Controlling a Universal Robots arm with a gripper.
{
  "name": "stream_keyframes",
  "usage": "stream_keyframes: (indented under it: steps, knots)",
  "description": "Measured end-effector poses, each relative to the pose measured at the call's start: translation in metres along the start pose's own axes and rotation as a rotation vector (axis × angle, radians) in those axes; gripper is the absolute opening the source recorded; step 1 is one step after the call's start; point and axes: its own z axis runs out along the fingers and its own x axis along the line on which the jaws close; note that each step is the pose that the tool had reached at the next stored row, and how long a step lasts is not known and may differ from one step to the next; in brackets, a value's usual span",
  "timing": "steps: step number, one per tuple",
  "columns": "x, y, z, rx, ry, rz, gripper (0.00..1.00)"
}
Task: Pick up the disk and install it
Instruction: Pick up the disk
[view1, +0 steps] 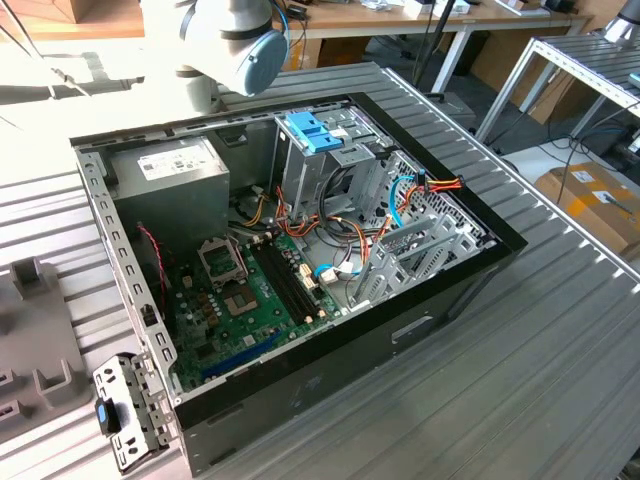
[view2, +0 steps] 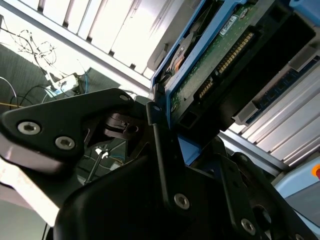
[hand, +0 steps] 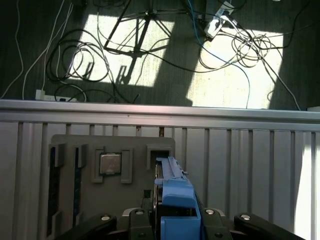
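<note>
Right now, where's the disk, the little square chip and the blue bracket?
disk (hand: 175, 192), first wrist view, on its blue rail.
square chip (hand: 109, 163), first wrist view, middle of its metal top.
blue bracket (view1: 314, 133), exterior view, on its flat top.

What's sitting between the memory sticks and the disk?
In the first wrist view, a silver processor chip sits in the grey tray between memory sticks and disk.

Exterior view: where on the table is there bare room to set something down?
The ribbed metal table is bare on the exterior view's right of the open black computer case. On that view's left, a grey moulded tray and small metal bracket crowd it. Inside, coloured cables fill gaps.
</note>
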Motion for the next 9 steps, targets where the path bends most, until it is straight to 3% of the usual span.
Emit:
stream_keyframes:
  steps: [9]
  knots:
    - [-0.0003, 0.0007, -0.0109, 0.0000, 0.0000, 0.000, 0.37]
